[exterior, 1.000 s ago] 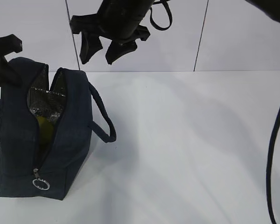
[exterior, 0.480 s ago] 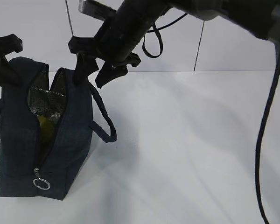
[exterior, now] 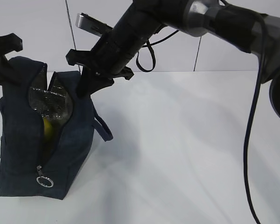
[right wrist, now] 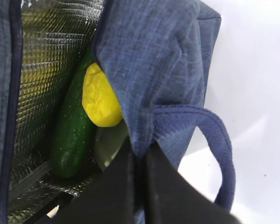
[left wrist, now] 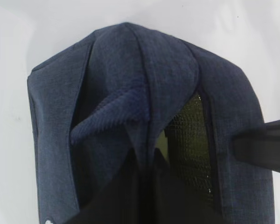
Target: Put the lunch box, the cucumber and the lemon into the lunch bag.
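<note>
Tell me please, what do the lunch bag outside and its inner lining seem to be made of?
The lunch bag looks like woven fabric, dark navy and matte: a fine heathered weave shows, and its wall folds softly where the right gripper pinches it. The lining seems to be a silvery foil-like insulating sheet: it is shiny, with a small embossed grid. The exact fibres cannot be told.

The lunch bag's (exterior: 42, 140) flap is covering part of the lemon (right wrist: 100, 98) and the cucumber's (right wrist: 74, 135) far end. The lunch box is hiding under them, barely showing. The left gripper (exterior: 2, 58) is running off the exterior view's left edge.
</note>
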`<state>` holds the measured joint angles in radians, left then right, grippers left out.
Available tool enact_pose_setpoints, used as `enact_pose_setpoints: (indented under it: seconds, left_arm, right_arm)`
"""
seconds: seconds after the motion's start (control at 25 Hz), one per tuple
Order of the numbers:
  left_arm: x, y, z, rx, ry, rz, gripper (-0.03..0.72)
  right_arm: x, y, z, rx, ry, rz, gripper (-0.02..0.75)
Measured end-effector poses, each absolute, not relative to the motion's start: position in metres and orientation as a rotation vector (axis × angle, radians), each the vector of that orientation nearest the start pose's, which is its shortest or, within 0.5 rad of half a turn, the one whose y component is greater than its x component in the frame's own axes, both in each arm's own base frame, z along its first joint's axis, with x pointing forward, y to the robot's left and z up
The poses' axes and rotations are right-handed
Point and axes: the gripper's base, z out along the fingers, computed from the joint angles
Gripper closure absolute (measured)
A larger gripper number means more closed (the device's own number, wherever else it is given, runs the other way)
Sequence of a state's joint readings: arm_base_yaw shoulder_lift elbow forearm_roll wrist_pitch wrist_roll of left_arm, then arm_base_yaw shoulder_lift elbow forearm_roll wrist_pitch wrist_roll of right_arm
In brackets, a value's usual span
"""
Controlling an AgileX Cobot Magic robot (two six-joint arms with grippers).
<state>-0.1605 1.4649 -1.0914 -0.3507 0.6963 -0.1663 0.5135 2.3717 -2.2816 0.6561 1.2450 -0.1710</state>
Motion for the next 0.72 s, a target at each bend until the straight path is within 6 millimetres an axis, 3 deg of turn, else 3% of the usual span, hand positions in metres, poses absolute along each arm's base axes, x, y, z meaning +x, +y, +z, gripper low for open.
enact_pose_setpoints:
  seconds: [0.2,0.36,0.52,0.72]
  left_arm:
    - [0.3,-0.069,0.286,-0.268,2.548,-0.516,0.694]
    - [0.3,-0.072,0.288,-0.237,2.533,-0.563,0.694]
    - [0.299,-0.089,0.294,-0.158,2.501,-0.636,0.694]
    - [0.296,-0.118,0.306,-0.052,2.452,-0.695,0.694]
  right_arm:
    - [0.417,0.296,0.247,-0.796,2.646,1.005,0.728]
    - [0.413,0.293,0.266,-0.805,2.608,0.99,0.729]
    - [0.407,0.286,0.291,-0.797,2.574,0.944,0.729]
    - [0.402,0.27,0.315,-0.757,2.579,0.765,0.729]
